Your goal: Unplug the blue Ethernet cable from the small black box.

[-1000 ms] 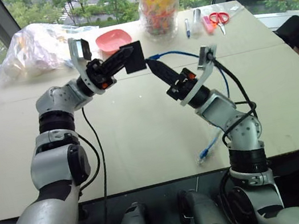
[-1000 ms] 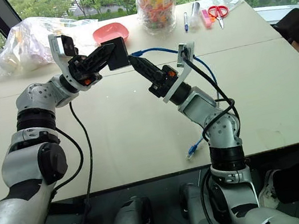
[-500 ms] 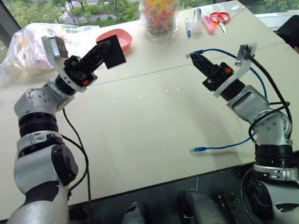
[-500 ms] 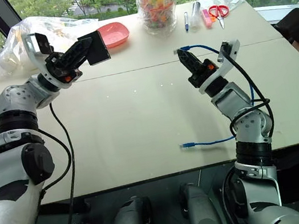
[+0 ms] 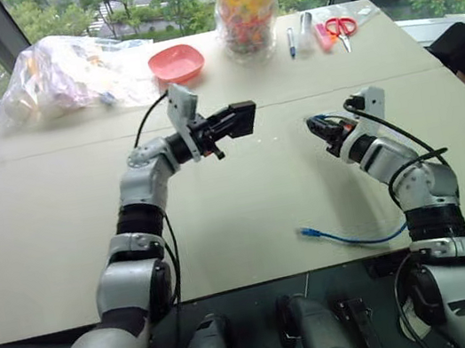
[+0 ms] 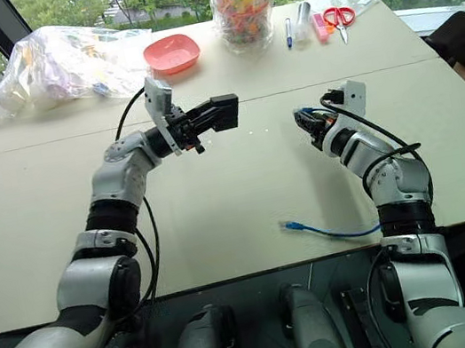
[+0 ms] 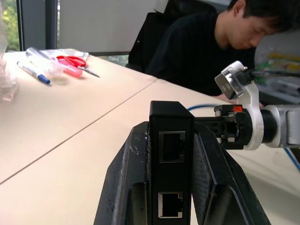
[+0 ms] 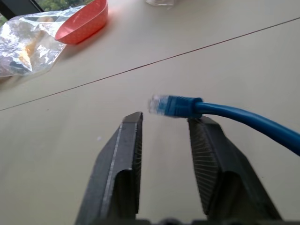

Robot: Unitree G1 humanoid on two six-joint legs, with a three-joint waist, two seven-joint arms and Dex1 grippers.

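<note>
Nearest the right gripper (image 8: pixel 164 140), the thin bright-blue Ethernet cable (image 8: pixel 243 117) lies with its clear plastic plug just past the tips, against the inner edge of one black finger (image 8: pixel 213 159); the jaws stand parted with a clear gap, so the plug is resting there rather than clamped. The far plug of the cable lies on the beige table (image 5: pixel 249 216) near the front edge, below that arm. Across a stretch of bare table, the left gripper (image 5: pixel 228 124) is closed on the small flat matte-black plastic box (image 7: pixel 171 159), pinching its two faces, with two empty ports facing outward; the cable is therefore already out of the box. Judged risks: with the jaws parted, the plug may slide off the finger and drop, the cord's own weight dragging it toward the table edge. Beyond the left gripper sit a red plastic bowl (image 5: pixel 176 61) and a crinkled clear bag (image 5: pixel 62 73).
</note>
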